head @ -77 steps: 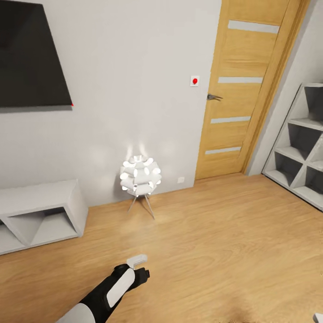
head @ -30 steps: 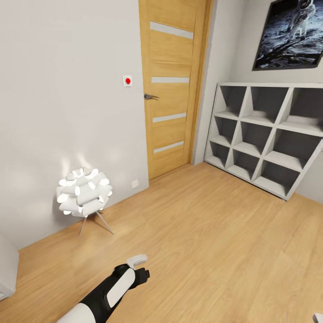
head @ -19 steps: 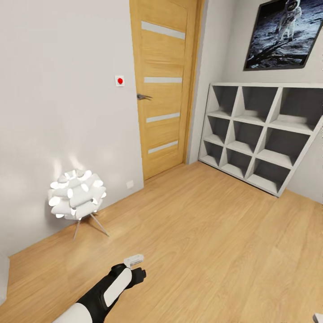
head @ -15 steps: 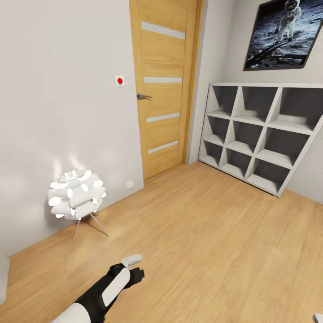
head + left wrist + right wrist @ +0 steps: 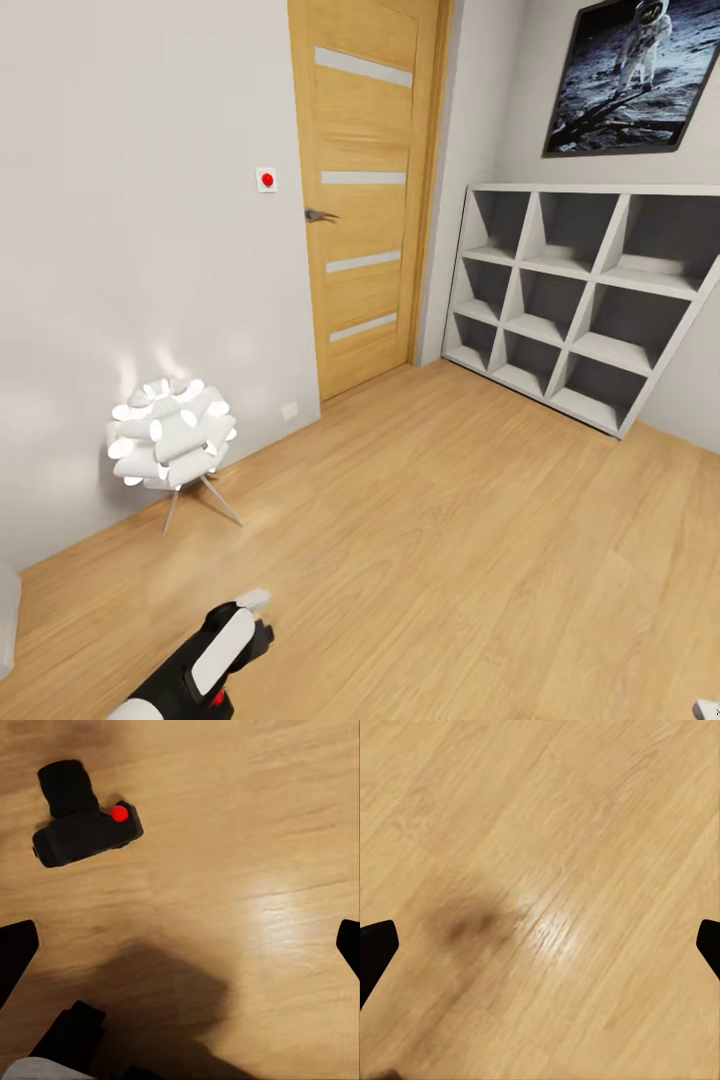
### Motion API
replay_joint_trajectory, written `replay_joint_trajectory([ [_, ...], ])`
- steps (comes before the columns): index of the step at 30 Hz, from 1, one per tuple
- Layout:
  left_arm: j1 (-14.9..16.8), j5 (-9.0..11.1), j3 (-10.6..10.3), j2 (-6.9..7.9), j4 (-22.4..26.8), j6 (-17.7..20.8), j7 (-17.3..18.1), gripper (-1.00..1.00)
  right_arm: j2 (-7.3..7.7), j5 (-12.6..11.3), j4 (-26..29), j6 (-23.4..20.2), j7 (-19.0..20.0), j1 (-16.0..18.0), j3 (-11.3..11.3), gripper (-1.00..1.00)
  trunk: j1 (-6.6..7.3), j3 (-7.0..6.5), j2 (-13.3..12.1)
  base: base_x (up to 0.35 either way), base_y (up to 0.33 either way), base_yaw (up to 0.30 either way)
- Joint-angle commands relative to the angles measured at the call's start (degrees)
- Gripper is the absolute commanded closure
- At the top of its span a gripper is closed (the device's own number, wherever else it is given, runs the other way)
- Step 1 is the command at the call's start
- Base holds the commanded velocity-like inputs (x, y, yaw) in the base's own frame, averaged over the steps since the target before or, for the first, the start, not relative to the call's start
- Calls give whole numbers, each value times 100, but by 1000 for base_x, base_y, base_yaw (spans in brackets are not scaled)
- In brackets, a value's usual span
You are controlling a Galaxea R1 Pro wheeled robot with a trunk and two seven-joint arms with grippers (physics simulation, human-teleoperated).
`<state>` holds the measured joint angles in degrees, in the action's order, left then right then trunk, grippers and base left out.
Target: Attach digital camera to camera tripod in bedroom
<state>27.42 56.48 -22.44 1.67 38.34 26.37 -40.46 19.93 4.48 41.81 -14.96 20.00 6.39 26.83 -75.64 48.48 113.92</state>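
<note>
Digital camera [image 5: 84, 821] on wood floor [image 5: 247, 832] (red button up); left gripper [image 5: 180, 945] spread, empty; right gripper [image 5: 540, 945] likewise.

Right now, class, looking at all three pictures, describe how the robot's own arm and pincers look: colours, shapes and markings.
The left arm is glossy black with a long white panel along its top and a white section nearer the body. Its left pincer ends in a pale, flat finger. In both wrist views, the fingertips are plain black wedges without markings.

- My head camera looks forward and down from high, toward the door [image 5: 370, 190] and far shelf [image 5: 580, 300].
- Both wrist cameras face straight down, near the plank floor [image 5: 555, 870], which all views share.
</note>
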Motion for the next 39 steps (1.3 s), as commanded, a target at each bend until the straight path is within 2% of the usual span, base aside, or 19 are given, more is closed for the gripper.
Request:
replay_joint_trajectory([
  [1, -18, 35, -17, 34, 4, 11, -66, -100, -19, 50, 10, 11, 46, -2, 27, -100, -22, 24, 44, 0, 0, 0],
  [10, -91, 1, 17, 109, -238, 16, -98, -100, -91, 65, 11, 122, 33, -21, 24, -100, -219, 185, 405, 0, 0, 0],
  [12, -98, -88, -1, 149, -281, 24, -29, -100, -95, 63, 12, 129, 32, -22, 24, -100, -263, 221, 485, 0, 0, 0],
  [14, -99, -239, -31, 194, -301, 30, 26, -100, -98, 63, 12, 134, 32, -24, 24, -100, -307, 257, 565, 0, 0, 0],
  [15, -68, -667, -85, 285, -323, 221, 241, -100, -102, 62, 12, 140, 34, -30, 24, -100, -329, 275, 606, 0, 0, 0],
  [18, -43, -949, -102, 309, -325, 423, 521, -100, -103, 59, 12, 141, 37, -35, 24, -100, -395, 329, 726, 0, 0, 0],
  [19, -43, -949, -102, 309, -325, 423, 521, -100, -103, 59, 12, 141, 37, -35, 24, -100, -417, 347, 766, 0, 0, 0],
  [25, 18, -1649, -90, 389, -333, 637, 1464, -100, -106, 54, 12, 142, 39, -52, 24, -100, -549, 454, 1007, 0, 0, 0],
  [26, 18, -1649, -90, 389, -333, 637, 1464, -100, -106, 54, 12, 142, 39, -52, 24, -100, -571, 472, 1047, 0, 0, 0],
  [27, 38, -1734, -86, 420, -333, 654, 1601, -100, -108, 54, 12, 144, 39, -54, 22, -100, -593, 490, 1087, 0, 0, 0],
  [29, 91, -1852, -83, 516, -334, 678, 1825, -100, -109, 53, 12, 146, 39, -55, 20, -100, -637, 526, 1167, 0, 0, 0],
  [30, 229, -2098, -151, 875, -329, 710, 2560, -100, -115, 53, 7, 153, 39, -58, 11, -100, -659, 544, 1207, 0, 0, 0],
  [34, 326, -2524, -229, 1171, -333, 719, 3286, -100, -119, 53, 6, 157, 39, -59, 8, -100, -747, 616, 1368, 0, 0, 0],
  [35, 326, -2524, -229, 1171, -333, 719, 3286, -100, -119, 53, 6, 157, 39, -59, 8, -100, -769, 634, 1408, 0, 0, 0],
  [38, 363, -2814, -245, 1365, -380, 703, 3881, -100, -120, 53, 4, 159, 39, -60, 7, -100, -834, 688, 1528, 0, 0, 0],
  [39, 378, -2937, -251, 1487, -471, 676, 4175, -100, -124, 56, 4, 159, 39, -68, 7, -100, -856, 706, 1568, 0, 0, 0],
])
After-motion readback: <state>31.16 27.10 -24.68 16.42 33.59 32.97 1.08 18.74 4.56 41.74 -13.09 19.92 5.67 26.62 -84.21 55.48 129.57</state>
